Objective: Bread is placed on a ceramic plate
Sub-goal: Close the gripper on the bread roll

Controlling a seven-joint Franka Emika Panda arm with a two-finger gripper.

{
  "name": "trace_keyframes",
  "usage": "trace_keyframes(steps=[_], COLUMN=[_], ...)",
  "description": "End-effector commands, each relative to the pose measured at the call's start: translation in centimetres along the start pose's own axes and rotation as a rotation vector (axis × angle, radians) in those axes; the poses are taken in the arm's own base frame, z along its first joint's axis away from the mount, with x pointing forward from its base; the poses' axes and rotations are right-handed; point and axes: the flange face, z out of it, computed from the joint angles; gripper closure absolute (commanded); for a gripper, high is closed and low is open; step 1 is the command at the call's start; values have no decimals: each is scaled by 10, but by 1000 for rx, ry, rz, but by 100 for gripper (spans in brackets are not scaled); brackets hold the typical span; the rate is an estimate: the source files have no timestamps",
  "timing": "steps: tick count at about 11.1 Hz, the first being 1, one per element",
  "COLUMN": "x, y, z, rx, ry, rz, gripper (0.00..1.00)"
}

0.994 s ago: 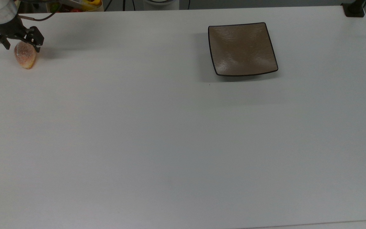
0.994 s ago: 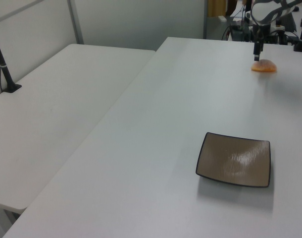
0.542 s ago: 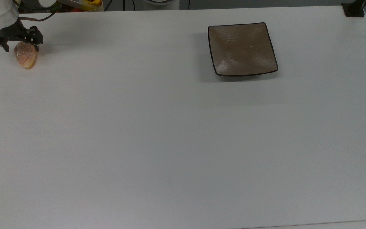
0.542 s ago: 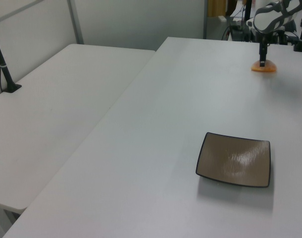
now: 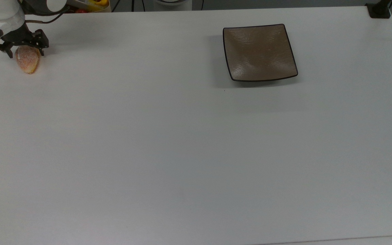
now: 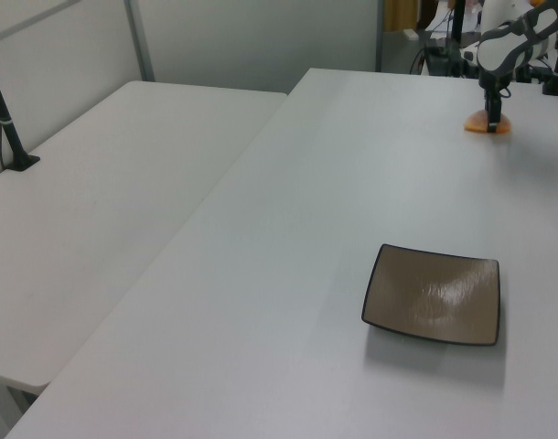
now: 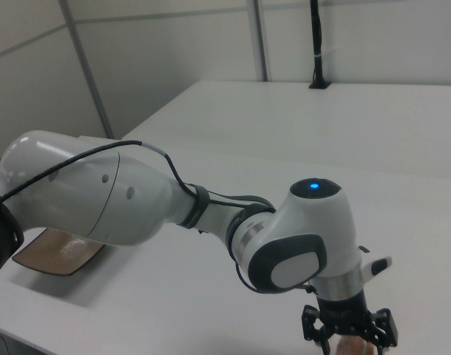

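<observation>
On table [image 5: 182,153], one bread [image 5: 28,61], one ceramic plate [image 5: 259,52]

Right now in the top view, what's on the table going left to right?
Bread, with the gripper straddling its top end → plate → black mount at the table's far right corner.

Glossy brushed ceramic plate [image 5: 259,52], grainy bread [image 5: 28,61]
</observation>
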Motion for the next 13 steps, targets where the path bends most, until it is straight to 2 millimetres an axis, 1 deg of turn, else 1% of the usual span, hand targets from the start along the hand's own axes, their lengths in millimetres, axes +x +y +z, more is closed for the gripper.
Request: trace_keyframes(steps=[1, 2, 4, 5, 6, 7, 8, 9, 10, 11, 13], x=[-1, -1, -1, -1, -1, -1, -1, -1, 0, 4, 19], y=[-3, -3, -3, -3, -3, -2, -2, -3, -5, -9, -32], z=[2, 2, 3, 2, 2, 1, -1, -7, -21, -44, -97], rx=[-14, -15, -13, -13, -13, -11, -11, -10, 12, 29, 81], ry=[4, 3, 3, 3, 3, 1, 0, 4, -7, -13, -12], rz=[-23, -26, -25, -25, -24, -24, -25, -14, -10, -19, -32], gripper=[14, 33, 64, 77, 85, 87, 88, 88, 87, 87, 86])
